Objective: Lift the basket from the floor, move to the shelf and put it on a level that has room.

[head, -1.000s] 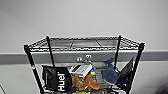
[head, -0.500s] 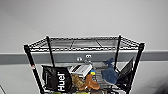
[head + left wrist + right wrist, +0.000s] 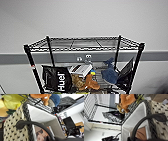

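basket (image 3: 13,130): carried close against the shelf (image 3: 32,66), black loop handle (image 3: 32,124) stretched at each wrist
grippers: cannot tell how either is set
step: judged mid-carry, at the shelf
top level (image 3: 85,43): at 12 o'clock, looks bare
next: raise basket above its rim

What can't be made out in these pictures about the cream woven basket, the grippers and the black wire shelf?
- Grippers: both wrist views are too close; fingers indistinct, so open or shut is unclear.
- Cream woven wicker basket: cut off by the edges of both wrist views; its contents beyond the pale cloth lining are only partly visible.
- Tall black wire shelf: head view's lower edge cuts off its lower tiers.
- Carpet floor: unseen.
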You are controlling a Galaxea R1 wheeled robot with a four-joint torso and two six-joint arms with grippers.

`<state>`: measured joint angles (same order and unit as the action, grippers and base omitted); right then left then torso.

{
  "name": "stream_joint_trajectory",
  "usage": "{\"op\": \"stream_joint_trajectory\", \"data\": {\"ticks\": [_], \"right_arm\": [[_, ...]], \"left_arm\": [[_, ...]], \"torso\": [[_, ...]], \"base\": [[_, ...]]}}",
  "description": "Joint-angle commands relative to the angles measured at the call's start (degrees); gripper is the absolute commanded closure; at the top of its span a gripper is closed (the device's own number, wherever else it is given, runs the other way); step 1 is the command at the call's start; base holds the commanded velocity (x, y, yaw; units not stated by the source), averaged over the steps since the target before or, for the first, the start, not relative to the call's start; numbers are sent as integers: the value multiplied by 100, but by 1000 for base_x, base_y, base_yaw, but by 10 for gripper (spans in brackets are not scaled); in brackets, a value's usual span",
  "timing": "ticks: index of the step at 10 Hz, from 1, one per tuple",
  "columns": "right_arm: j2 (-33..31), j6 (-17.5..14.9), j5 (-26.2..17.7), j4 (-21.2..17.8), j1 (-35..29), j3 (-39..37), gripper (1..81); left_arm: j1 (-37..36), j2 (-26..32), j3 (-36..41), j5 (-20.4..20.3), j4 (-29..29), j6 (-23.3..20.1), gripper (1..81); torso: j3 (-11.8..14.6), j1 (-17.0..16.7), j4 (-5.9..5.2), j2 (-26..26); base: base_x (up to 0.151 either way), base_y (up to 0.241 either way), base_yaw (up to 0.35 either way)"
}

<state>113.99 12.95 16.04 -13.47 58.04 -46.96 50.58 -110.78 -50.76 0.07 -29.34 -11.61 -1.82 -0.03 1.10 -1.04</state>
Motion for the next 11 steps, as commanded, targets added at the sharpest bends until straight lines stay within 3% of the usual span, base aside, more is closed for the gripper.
{"op": "stream_joint_trajectory", "data": {"ticks": [1,7,11], "right_arm": [[-216,76,-93,196,-867,679,811],[-656,287,-136,29,-1517,1216,811],[-709,683,-119,20,-1983,1410,811]], "left_arm": [[-957,327,689,283,86,36,811],[-1765,573,1244,344,25,361,811],[-2266,916,1560,362,25,668,811]], "torso": [[0,3,0,0],[0,3,0,0],[0,3,0,0]], "base": [[0,0,0],[0,0,0],[0,0,0]]}}
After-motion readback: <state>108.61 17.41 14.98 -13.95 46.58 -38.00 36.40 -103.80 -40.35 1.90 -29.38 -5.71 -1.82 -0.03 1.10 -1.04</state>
